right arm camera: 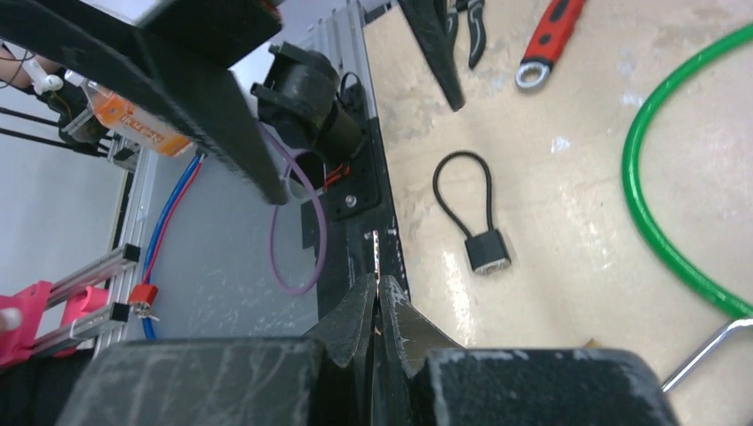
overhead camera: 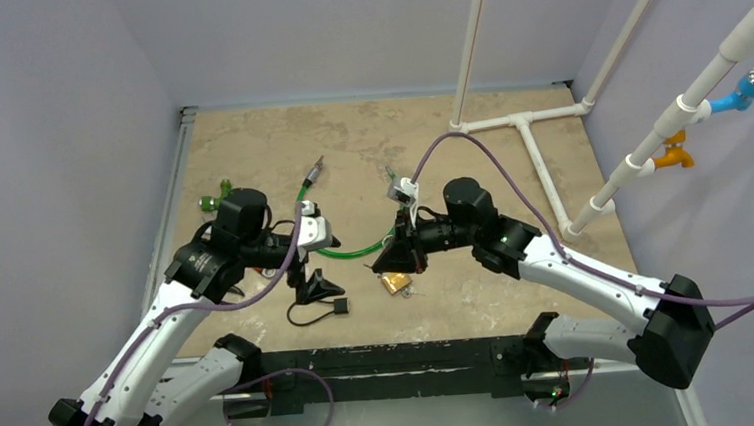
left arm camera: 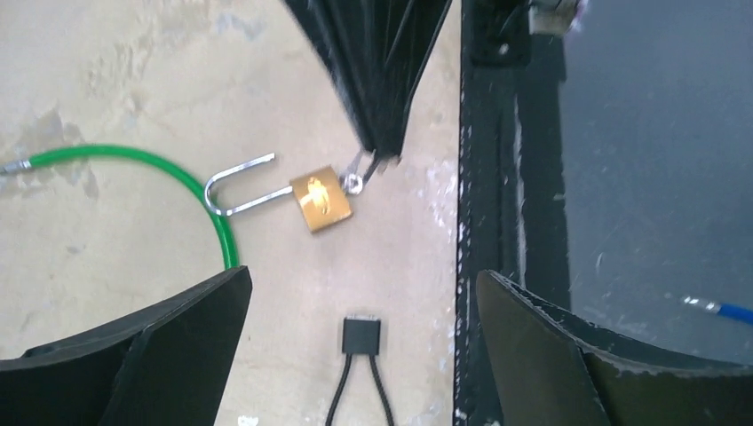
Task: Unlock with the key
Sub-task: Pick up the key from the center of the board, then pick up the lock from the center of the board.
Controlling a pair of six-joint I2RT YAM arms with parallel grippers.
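Nearest, a black block-bodied cable lock (left arm camera: 361,336) lies on the mottled beige table (left arm camera: 107,71) below the wide-spread left gripper (left arm camera: 362,282); beyond, the right gripper (left arm camera: 382,149), tips pressed together, pinches a small silver key (left arm camera: 357,174) well above the squat brass padlock (left arm camera: 321,199), its U-shaped steel shackle (left arm camera: 233,191) beside a glossy green cable (left arm camera: 178,169).

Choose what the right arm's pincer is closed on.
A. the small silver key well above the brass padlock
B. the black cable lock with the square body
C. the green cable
A: the right pincer is shut on the small silver key well above the brass padlock, while the green cable and the black cable lock lie apart from it.
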